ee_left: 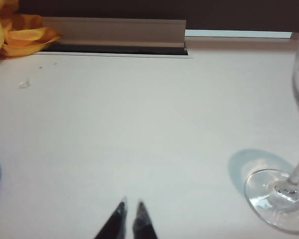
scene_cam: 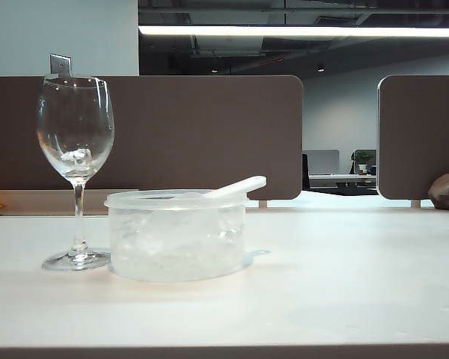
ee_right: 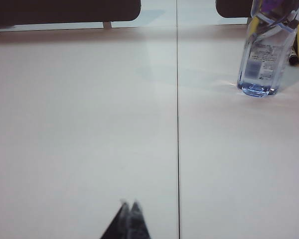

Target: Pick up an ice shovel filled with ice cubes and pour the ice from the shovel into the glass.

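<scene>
Sitting up front on the table (scene_cam: 344,299), tub (scene_cam: 177,235) is holding the ice shovel (scene_cam: 236,186) beside the glass (scene_cam: 75,168). Left claw (ee_left: 131,204) nearly pinched together, right claw (ee_right: 129,204) fully closed, both gripping nothing. I'm guessing a careless reach is risking toppling that glass.

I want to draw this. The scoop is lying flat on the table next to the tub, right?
No. The exterior view shows the ice shovel resting in the tub, its handle sticking out over the rim. The tub stands beside the glass.
</scene>
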### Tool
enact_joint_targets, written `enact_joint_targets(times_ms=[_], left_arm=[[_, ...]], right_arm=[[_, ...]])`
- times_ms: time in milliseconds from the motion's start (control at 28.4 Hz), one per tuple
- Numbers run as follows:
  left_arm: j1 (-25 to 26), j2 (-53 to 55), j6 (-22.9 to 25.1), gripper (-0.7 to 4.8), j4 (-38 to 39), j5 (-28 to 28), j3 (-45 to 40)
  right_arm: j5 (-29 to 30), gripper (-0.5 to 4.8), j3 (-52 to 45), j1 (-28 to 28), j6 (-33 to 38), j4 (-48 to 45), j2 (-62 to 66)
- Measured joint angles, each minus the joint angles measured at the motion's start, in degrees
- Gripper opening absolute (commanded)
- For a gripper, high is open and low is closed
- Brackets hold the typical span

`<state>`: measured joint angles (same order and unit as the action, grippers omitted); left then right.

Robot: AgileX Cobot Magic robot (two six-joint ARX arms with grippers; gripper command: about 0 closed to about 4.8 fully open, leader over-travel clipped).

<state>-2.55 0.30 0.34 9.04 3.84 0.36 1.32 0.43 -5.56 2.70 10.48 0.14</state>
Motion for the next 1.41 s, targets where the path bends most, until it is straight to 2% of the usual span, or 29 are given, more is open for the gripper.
enact_joint_targets(times_ms=[387, 563, 1407], left_arm=[[0.0, 0.0, 0.0, 0.29, 0.0, -0.2, 0.0], [0.0, 0.0, 0.0, 0.29, 0.0, -4.7, 0.0], [0.0, 0.0, 0.0, 0.29, 0.0, -3.8, 0.0]], right_arm=[[0.0, -0.01, 0.0, 0.0, 0.0, 0.0, 0.0], [0.0, -0.01, 0.0, 0.0, 0.0, 0.0, 0.0], [0.0, -0.01, 0.0, 0.0, 0.0, 0.0, 0.0]])
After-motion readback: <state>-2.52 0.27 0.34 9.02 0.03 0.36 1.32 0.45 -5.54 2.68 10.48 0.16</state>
